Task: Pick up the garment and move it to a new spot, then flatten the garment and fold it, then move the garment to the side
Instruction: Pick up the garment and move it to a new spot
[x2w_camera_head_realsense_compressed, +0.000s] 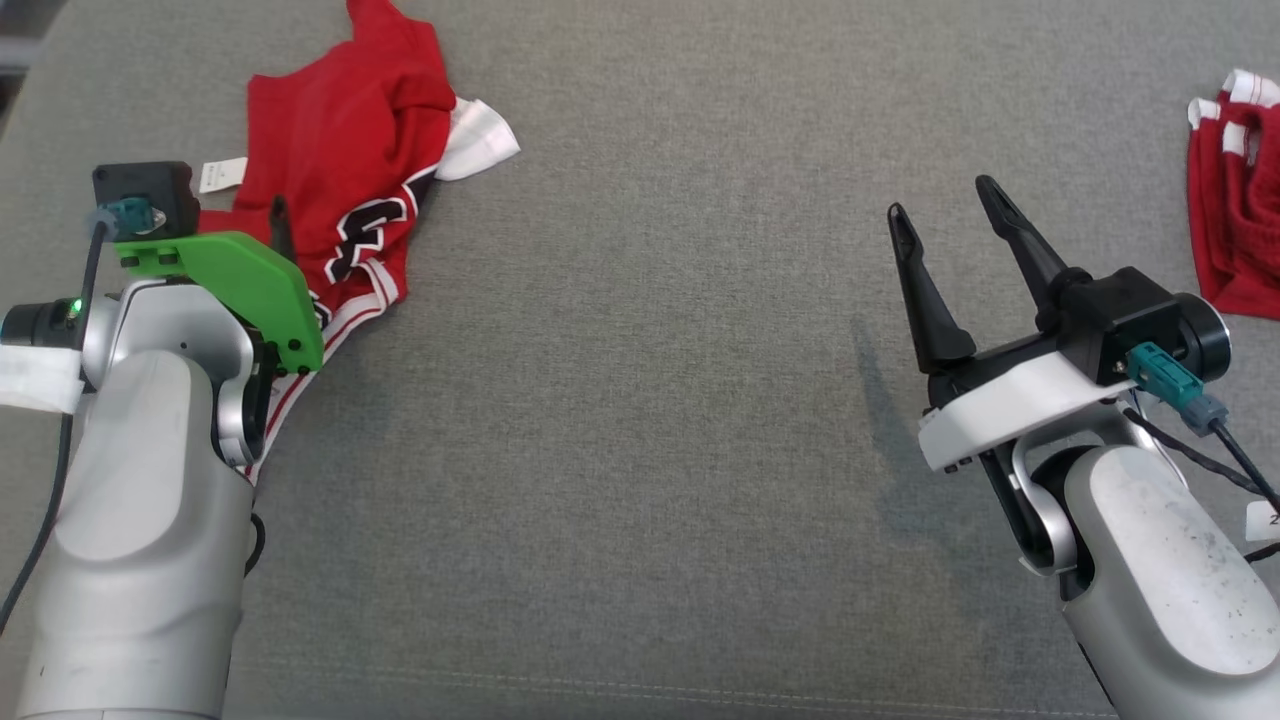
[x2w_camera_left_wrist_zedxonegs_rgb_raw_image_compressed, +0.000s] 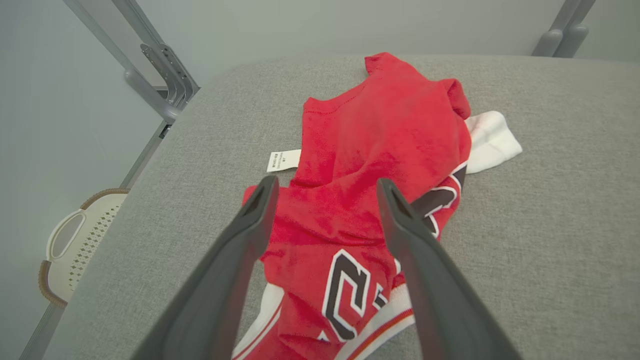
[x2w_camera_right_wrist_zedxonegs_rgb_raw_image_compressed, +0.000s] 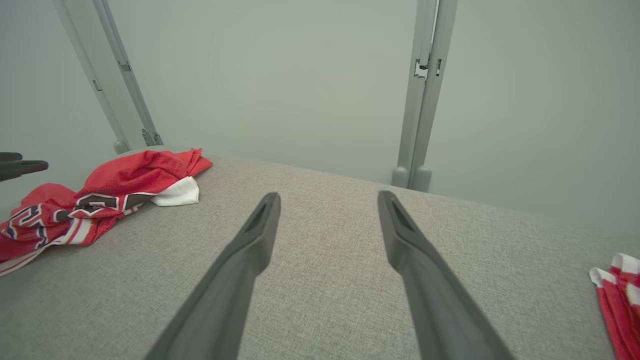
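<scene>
The garment (x2w_camera_head_realsense_compressed: 350, 170) is a red jersey with white trim and black numerals, lying crumpled at the far left of the grey padded surface (x2w_camera_head_realsense_compressed: 640, 400). My left gripper (x2w_camera_left_wrist_zedxonegs_rgb_raw_image_compressed: 326, 186) hovers just above the garment's (x2w_camera_left_wrist_zedxonegs_rgb_raw_image_compressed: 390, 130) near half, open, with nothing between the fingers. In the head view a green mount hides most of it, and one dark finger (x2w_camera_head_realsense_compressed: 279, 222) shows over the red cloth. My right gripper (x2w_camera_head_realsense_compressed: 940, 196) stands open over bare surface on the right, far from the garment (x2w_camera_right_wrist_zedxonegs_rgb_raw_image_compressed: 115, 185), and in its own view the right gripper (x2w_camera_right_wrist_zedxonegs_rgb_raw_image_compressed: 328, 196) holds nothing.
A second red and white cloth (x2w_camera_head_realsense_compressed: 1235, 200) lies at the right edge of the surface. A white care label (x2w_camera_left_wrist_zedxonegs_rgb_raw_image_compressed: 283, 160) sticks out of the garment's left side. A pale basket (x2w_camera_left_wrist_zedxonegs_rgb_raw_image_compressed: 75, 240) sits on the floor past the left edge. Grey frame posts (x2w_camera_right_wrist_zedxonegs_rgb_raw_image_compressed: 425, 95) stand behind the surface.
</scene>
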